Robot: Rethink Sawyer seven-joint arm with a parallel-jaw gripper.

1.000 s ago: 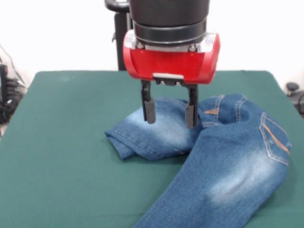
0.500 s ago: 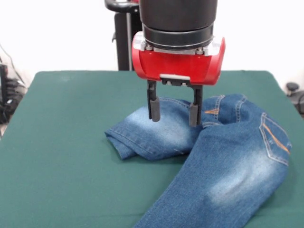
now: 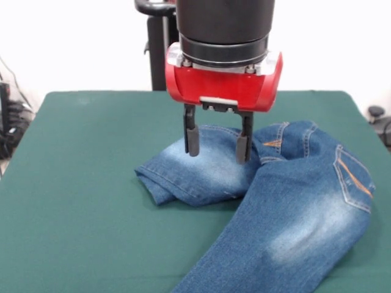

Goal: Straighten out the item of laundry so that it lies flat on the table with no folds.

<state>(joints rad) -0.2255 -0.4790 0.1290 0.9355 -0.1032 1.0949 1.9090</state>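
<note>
The item of laundry, small blue denim jeans with pale faded patches and orange stitching, lies on the right half of the dark green table. One leg is folded back into a bunched heap near the middle; the other leg runs down to the picture's bottom edge. My gripper hangs open well above the folded leg, its two black fingers apart with nothing between them. The fingertips do not touch the cloth.
A black stand rises behind the table's far edge. Cables and dark gear sit off the left side, and a small dark object lies beyond the right edge. Bare green cloth spreads to the left of the jeans.
The gripper rose slightly and shifted right, then came back a little left and lower. It stayed open and the jeans did not move.
</note>
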